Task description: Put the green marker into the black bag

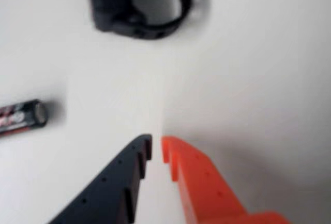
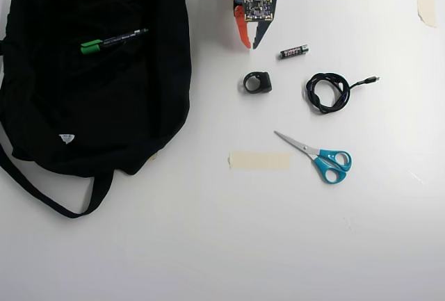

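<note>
Your gripper (image 2: 249,45) sits at the top middle of the overhead view, its orange and dark fingers drawn almost together with only a thin slit between them, and nothing is held in that slit. The wrist view shows the same: two toothed tips nearly touching over bare white table (image 2: 208,245).

The green marker (image 2: 111,41) lies on the black bag (image 2: 90,120), up in the bag's upper part, green cap to the left in the overhead view. The bag fills the left side and runs off the top and left edges, with its strap (image 2: 49,193) looping down below.

Around your gripper you have clutter — a small black battery (image 2: 294,51) just to its right, a black ring-shaped clip (image 2: 257,82) just below it, and a coiled black cable (image 2: 330,91) farther right. In the wrist view the clip (image 1: 139,6) lies straight ahead of the tips and the battery (image 1: 20,116) off to the left. Blue-handled scissors (image 2: 320,158) and a strip of masking tape (image 2: 259,160) lie lower down, well apart from the gripper.

Between gripper and bag the table is bare, and the bottom quarter is open.
</note>
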`<state>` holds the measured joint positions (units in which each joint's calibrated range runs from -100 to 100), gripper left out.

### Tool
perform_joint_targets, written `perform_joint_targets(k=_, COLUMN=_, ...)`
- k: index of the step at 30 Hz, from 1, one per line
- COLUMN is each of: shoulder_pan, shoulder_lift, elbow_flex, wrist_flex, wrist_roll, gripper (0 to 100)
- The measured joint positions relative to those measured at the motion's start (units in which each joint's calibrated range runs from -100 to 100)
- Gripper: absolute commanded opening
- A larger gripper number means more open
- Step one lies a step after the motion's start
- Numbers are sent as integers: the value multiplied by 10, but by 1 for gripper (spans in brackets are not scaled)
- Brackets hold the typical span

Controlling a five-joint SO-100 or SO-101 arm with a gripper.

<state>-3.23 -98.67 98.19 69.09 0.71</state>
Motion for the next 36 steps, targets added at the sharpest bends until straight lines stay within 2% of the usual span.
perform_joint_targets(k=36, shoulder_pan=-4, shoulder_lift=0, elbow_flex=0, wrist_flex=2, wrist_roll=0, gripper=2)
